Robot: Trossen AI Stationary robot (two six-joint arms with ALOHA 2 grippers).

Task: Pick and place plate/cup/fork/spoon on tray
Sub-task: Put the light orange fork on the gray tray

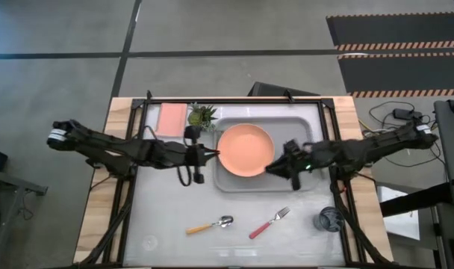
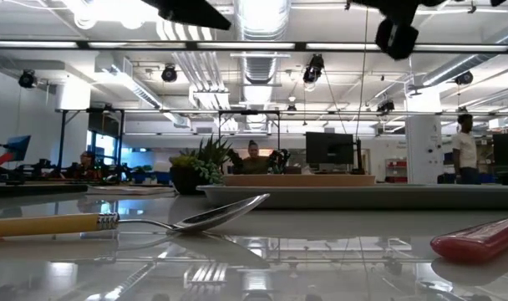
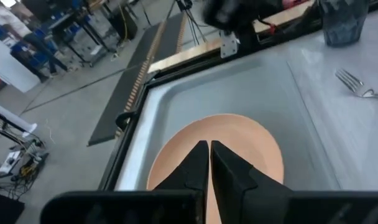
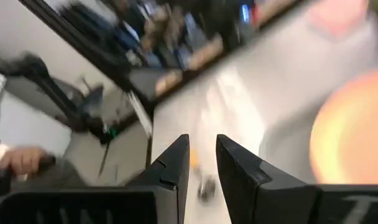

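Already the plate (image 1: 246, 150) lies flat inside the tray (image 1: 302, 127), in the upper middle of the high view. At the plate's left rim sits the left tool (image 1: 214, 155), its fingers (image 3: 198, 165) pressed nearly together with nothing between them. At the plate's lower right, over the tray, hangs the right tool (image 1: 272, 169), its fingers slightly parted and holding nothing. On the counter (image 1: 167, 217) toward the bottom of the frame lie the spoon (image 1: 210, 225) and, just right of it, the fork (image 1: 269, 223); the cup (image 1: 331, 220) stands at lower right.
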